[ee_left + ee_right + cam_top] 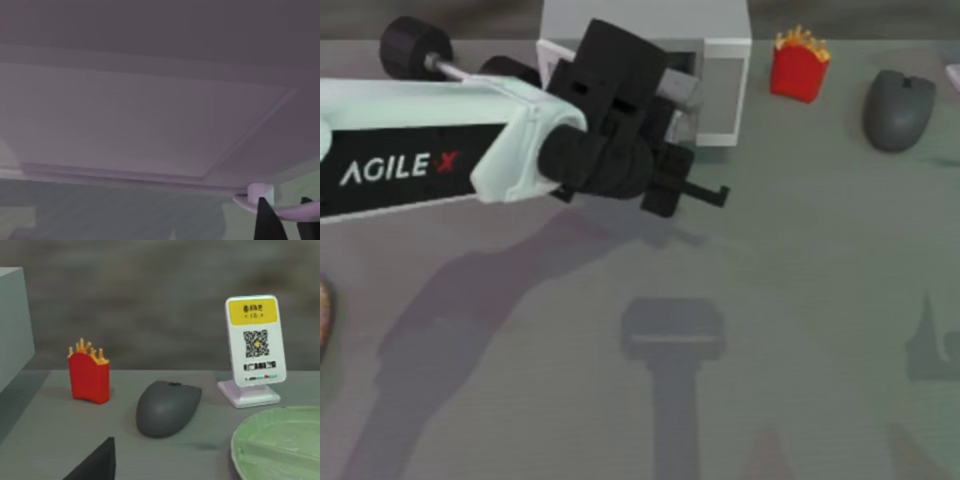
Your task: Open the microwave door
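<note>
The left gripper (695,190) reaches just in front of the microwave (720,60), fingers straddling the door (150,125) handle (260,192), seemingly positioned to pull; grip closure cannot be told.

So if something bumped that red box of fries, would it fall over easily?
Probably. The box of fries stands upright, tall on a narrow base, so a push near its top would likely tip it. It looks light for its size, so it might slide on the table first.
</note>
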`<state>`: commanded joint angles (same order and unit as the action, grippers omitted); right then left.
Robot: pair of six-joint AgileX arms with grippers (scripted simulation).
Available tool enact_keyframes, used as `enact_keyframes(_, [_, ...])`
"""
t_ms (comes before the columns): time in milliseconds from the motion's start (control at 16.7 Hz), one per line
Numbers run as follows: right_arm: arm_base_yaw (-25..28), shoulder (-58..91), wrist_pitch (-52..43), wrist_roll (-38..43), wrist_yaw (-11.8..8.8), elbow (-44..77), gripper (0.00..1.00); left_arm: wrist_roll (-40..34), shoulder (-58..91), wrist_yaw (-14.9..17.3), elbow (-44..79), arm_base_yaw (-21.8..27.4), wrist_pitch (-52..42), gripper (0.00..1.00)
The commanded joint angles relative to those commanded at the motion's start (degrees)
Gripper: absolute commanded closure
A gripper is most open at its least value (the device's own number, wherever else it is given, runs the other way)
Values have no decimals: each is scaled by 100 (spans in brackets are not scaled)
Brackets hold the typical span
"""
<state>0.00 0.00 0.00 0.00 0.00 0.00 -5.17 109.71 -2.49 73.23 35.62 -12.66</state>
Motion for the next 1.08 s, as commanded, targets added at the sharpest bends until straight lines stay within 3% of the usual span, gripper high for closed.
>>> enact_keyframes(1080, [0,0,0,0,0,0,0,0,0,0,0,0,0,100])
